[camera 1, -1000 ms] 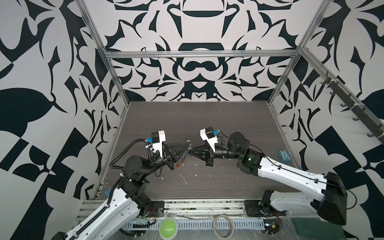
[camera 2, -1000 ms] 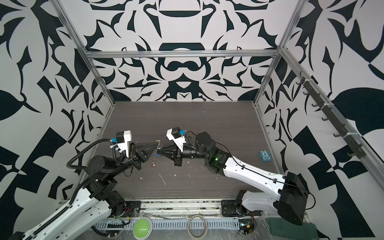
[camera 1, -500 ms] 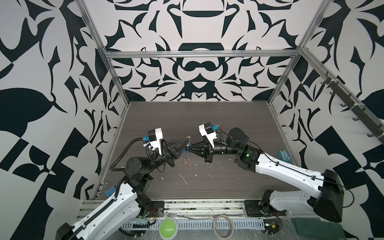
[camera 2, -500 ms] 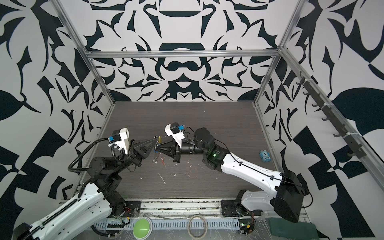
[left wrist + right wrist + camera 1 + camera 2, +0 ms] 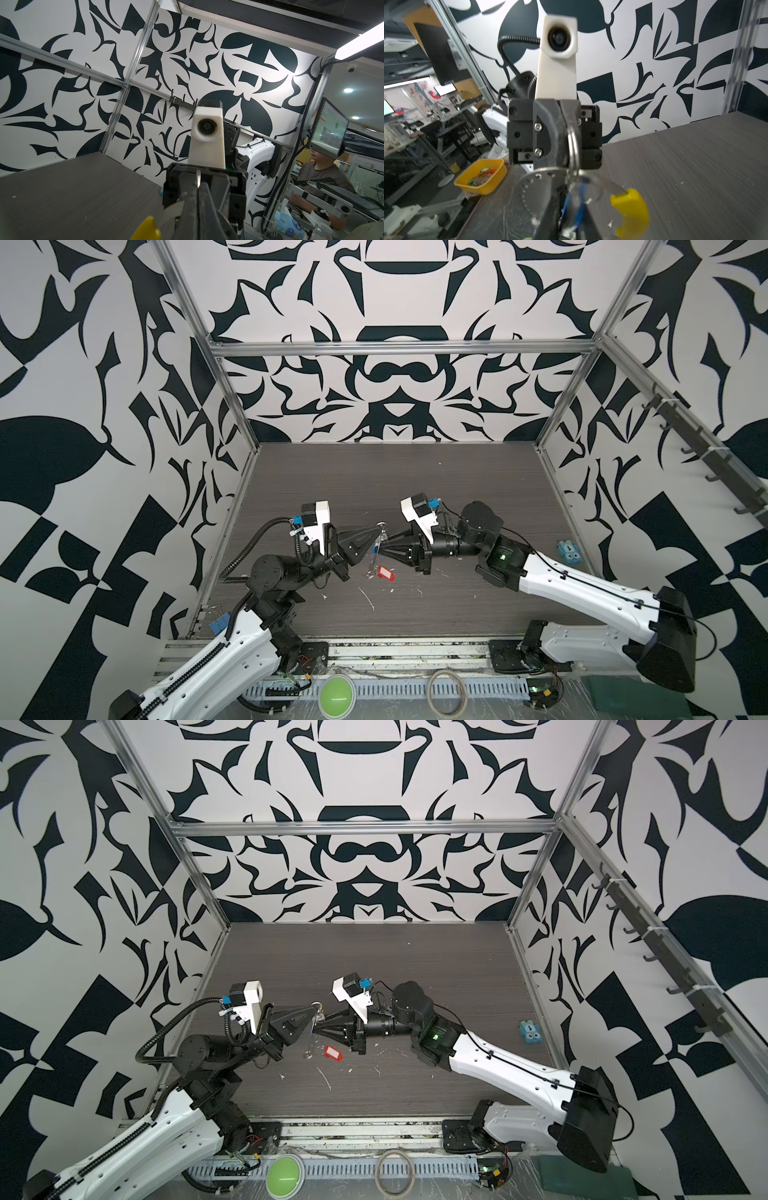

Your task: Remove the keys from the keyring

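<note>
Dark table (image 5: pixel 457 489) fills the lower centre of both top views. Mid-frame, the left gripper (image 5: pixel 372 537) is clamped on the keyring (image 5: pixel 573 143), holding it in the air. The right gripper (image 5: pixel 384 549) sits tip-to-tip with it, jaws now narrowly parted.

Change: the red-tagged keys (image 5: pixel 385 573), under the left gripper a second ago, now hang further right, below the tips.

Judged: no bunch is off yet; the blue-tagged keys (image 5: pixel 580 212) are still on the ring.

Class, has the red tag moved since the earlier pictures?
Yes: the red tag has swung to the right, still hanging in the air.
</note>
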You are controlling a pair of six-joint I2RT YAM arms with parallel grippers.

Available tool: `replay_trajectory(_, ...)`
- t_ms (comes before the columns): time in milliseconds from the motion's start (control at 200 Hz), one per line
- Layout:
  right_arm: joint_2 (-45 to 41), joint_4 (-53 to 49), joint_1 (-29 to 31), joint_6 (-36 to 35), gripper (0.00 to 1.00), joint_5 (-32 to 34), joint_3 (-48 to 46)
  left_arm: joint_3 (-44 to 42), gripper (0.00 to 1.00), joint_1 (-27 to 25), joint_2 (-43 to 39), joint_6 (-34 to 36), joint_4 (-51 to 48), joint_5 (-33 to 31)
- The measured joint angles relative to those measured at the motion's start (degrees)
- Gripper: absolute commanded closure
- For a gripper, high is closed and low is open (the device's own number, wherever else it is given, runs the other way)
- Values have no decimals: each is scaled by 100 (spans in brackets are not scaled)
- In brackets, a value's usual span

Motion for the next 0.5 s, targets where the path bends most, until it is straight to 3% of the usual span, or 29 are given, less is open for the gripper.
replay_trajectory(95, -63, -354, 52, -142, 60, 31, -9, 4, 100, 2, -33, 9, -74, -31)
replay_trajectory(500, -1329, -1069, 66, -638, 52, 933, -42, 9, 100, 2, -179, 122, -413, -76)
